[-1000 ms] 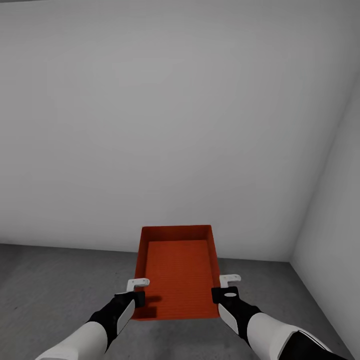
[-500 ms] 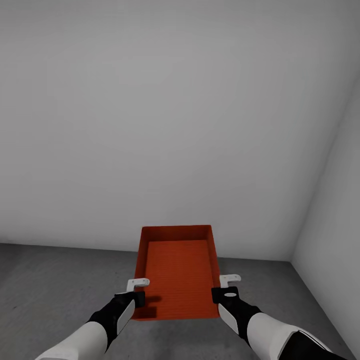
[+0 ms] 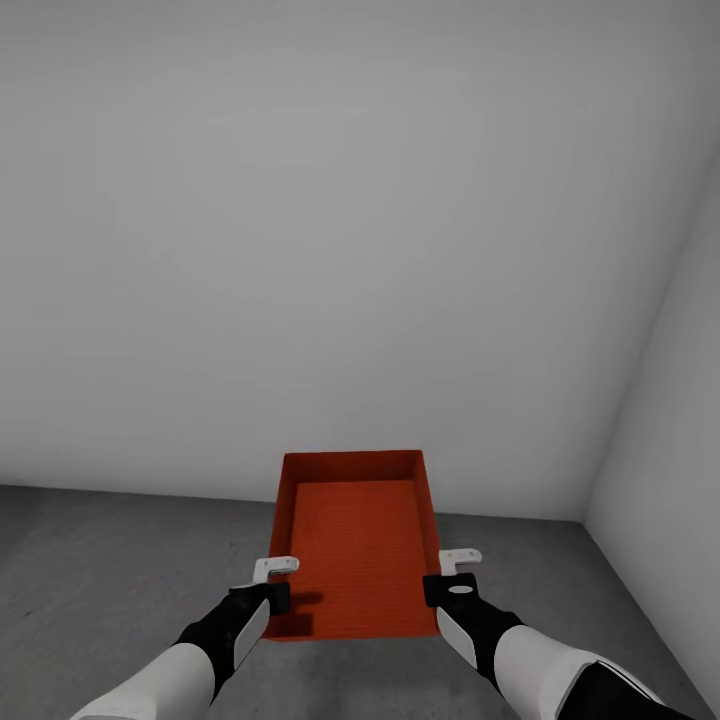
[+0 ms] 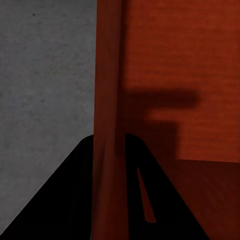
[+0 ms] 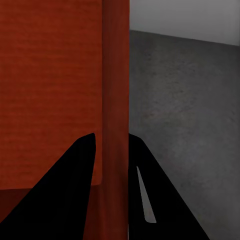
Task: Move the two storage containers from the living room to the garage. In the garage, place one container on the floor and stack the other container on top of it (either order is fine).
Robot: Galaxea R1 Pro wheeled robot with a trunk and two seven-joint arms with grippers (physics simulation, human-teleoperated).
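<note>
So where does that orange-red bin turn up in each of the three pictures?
Head view: the storage container sits low and centre, held between the left gripper and the right gripper.
Left wrist view: its side wall runs between the dark fingers, with its inside beyond.
Right wrist view: its other wall stands between the fingers.
Shared landmark: the grey speckled floor beside the bin.
</note>
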